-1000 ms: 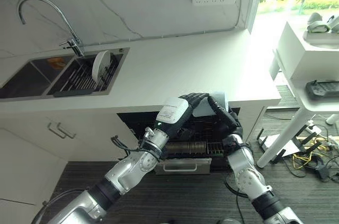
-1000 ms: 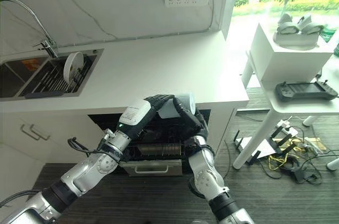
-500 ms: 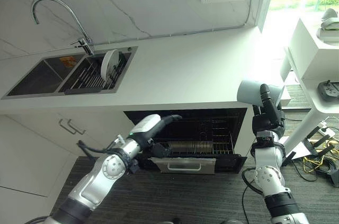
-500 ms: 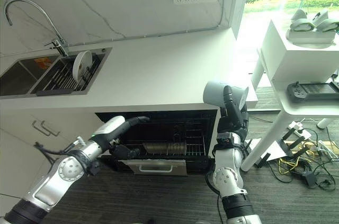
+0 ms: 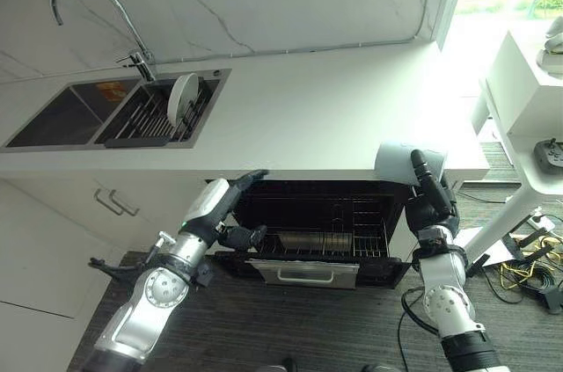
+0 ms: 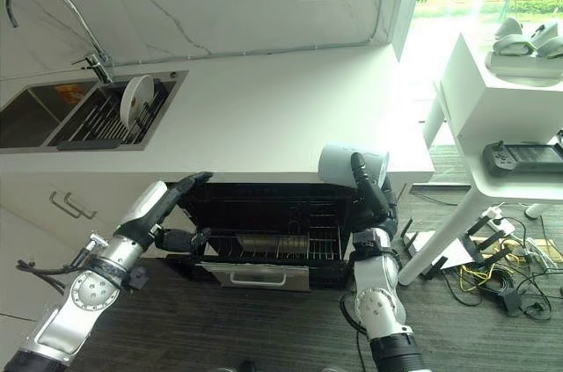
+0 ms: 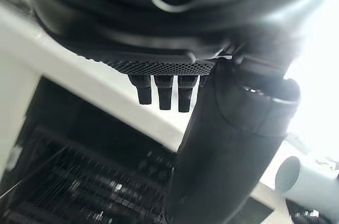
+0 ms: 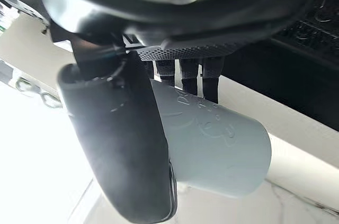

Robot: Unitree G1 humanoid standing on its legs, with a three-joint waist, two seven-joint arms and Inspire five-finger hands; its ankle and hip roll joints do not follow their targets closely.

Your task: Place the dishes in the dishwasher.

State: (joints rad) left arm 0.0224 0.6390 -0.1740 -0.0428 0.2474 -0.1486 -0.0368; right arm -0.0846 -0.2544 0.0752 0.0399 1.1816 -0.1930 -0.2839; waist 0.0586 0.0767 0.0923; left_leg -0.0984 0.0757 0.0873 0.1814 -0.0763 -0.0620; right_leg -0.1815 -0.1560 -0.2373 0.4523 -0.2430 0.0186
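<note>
White counter (image 5: 308,117) across mid frame w/ sink (image 5: 106,117) set in at left; plate (image 5: 183,95) upright in sink rack (image 5: 149,121). Side table (image 6: 493,91) far right.

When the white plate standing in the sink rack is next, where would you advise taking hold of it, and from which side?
Judging by its pose, grip the plate by its upper rim, coming down from above. It stands on edge in the rack inside the sink, so the top edge is free while the rack's wires hold the lower part.

Only illegible raised lettering on the pale cup (image 8: 212,139).
</note>
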